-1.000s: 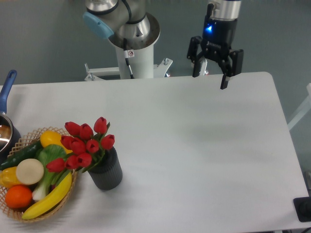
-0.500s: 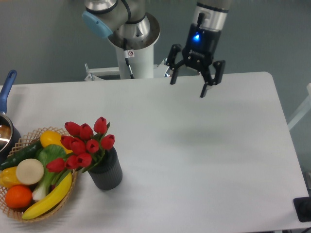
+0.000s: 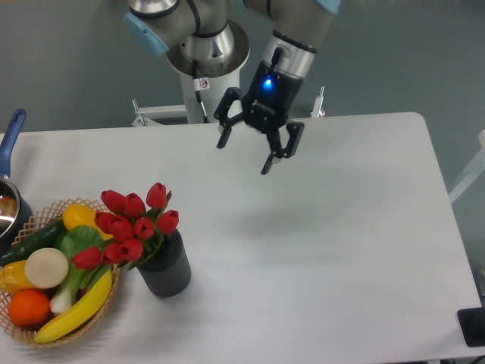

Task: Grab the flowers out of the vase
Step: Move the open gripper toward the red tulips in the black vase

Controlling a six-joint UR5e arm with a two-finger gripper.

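Red tulips, i.e. the flowers, sit in the vase at approx 8 o'clock of the frame, dark ribbed cyl., upright, just clear of wicker basket of veg on its 9 o'clock side. Fixed cam, only view. Gripper in air at approx 12 o'clock, jaws spread wide, holding nothing, tilted, well apart from flowers; they lie toward its 8 o'clock. Blue light lit on wrist. Progress: nothing grasped yet; approach, close on stems, lift all left to do. Writing: small red-white sticker on arm base, too small to read. No brands legible. White table.
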